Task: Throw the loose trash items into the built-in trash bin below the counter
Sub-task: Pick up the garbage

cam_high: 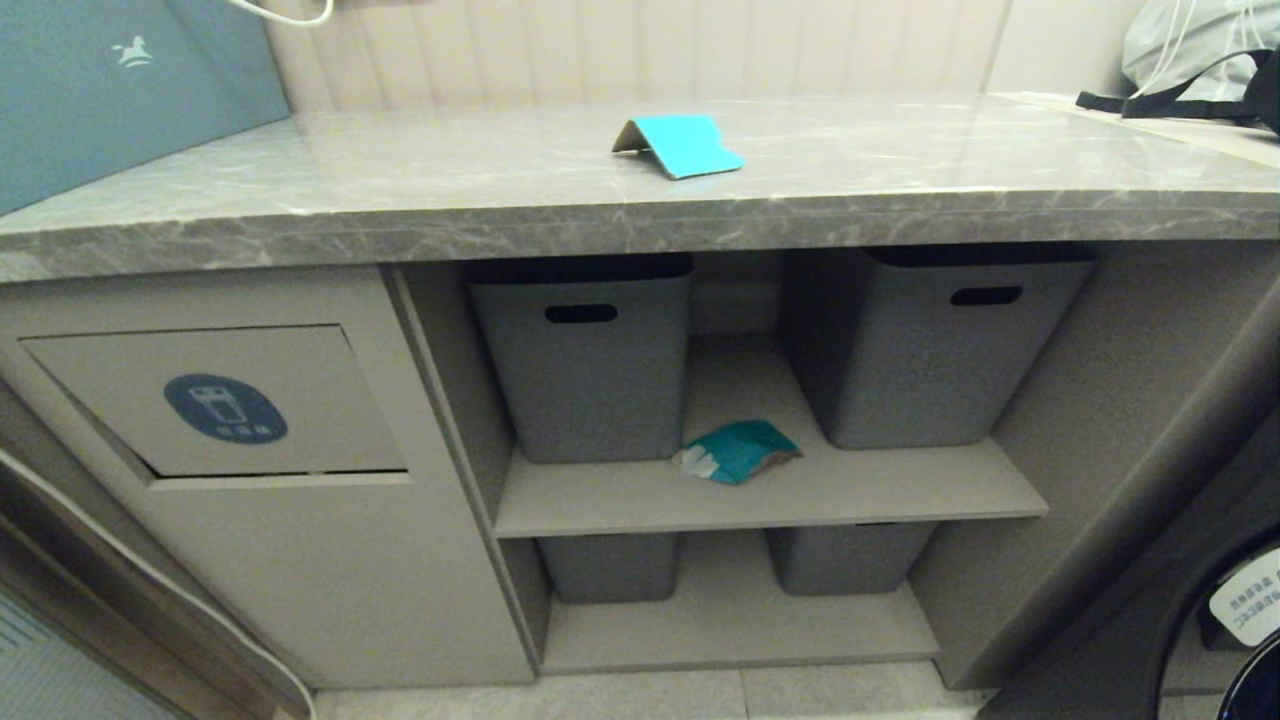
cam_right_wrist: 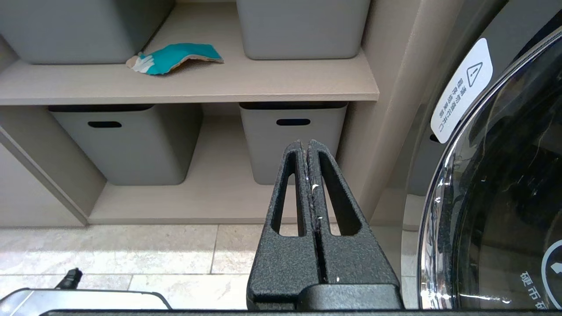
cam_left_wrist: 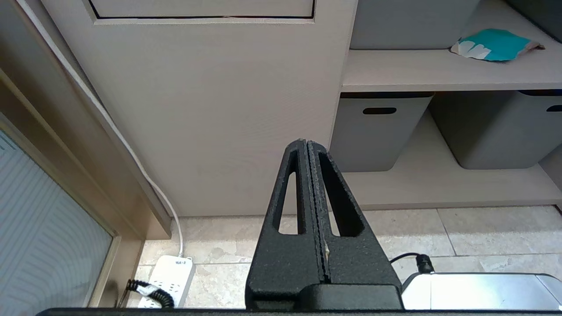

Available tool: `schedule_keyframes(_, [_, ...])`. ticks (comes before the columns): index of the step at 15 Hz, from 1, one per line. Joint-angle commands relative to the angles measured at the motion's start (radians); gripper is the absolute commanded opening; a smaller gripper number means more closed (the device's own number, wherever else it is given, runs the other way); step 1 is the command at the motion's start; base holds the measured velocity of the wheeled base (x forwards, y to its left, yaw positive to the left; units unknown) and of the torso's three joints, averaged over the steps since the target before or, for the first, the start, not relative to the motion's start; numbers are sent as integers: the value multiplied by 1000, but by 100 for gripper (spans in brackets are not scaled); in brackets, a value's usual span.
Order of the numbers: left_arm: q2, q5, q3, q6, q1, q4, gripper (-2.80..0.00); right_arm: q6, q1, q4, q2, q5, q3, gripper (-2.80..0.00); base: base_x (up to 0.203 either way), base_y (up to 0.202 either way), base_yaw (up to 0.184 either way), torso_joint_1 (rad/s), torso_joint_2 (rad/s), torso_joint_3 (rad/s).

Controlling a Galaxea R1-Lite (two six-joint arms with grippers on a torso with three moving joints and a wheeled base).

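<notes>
The turquoise card (cam_high: 681,144) stands tent-like on the grey marble worktop (cam_high: 400,190), upper centre of the head view. The teal packet (cam_high: 738,451) lies on the middle shelf (cam_high: 900,490) between two grey tubs (cam_high: 585,360), right of centre. The trash bin flap (cam_high: 215,400) with its blue icon sits shut at left. Both the left gripper (cam_left_wrist: 306,142) and the right gripper (cam_right_wrist: 306,142) hang low over the floor, fingers pressed together, holding nothing.

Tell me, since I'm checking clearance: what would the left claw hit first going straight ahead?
Probably the plain cabinet front under the bin flap; the shut left claw points there, though depth is unclear.
</notes>
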Motion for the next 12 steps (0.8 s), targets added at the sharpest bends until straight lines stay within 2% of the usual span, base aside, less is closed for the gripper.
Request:
schedule_keyframes(1, [2, 0, 0, 0, 0, 1, -280, 0, 0, 0, -1, 0, 0, -280, 0, 0, 0, 0, 0, 0])
schedule_keyframes(7, [2, -1, 0, 3, 0, 1, -280, -6, 0, 0, -1, 0, 2, -280, 0, 0, 0, 5, -19, -15])
schedule_keyframes(10, [2, -1, 0, 2, 0, 1, -280, -1, 0, 0, -1, -1, 0, -280, 0, 0, 0, 58, -209, -247])
schedule_keyframes(12, [2, -1, 0, 2, 0, 1, -280, -1, 0, 0, -1, -1, 0, -280, 0, 0, 0, 161, -448, -298])
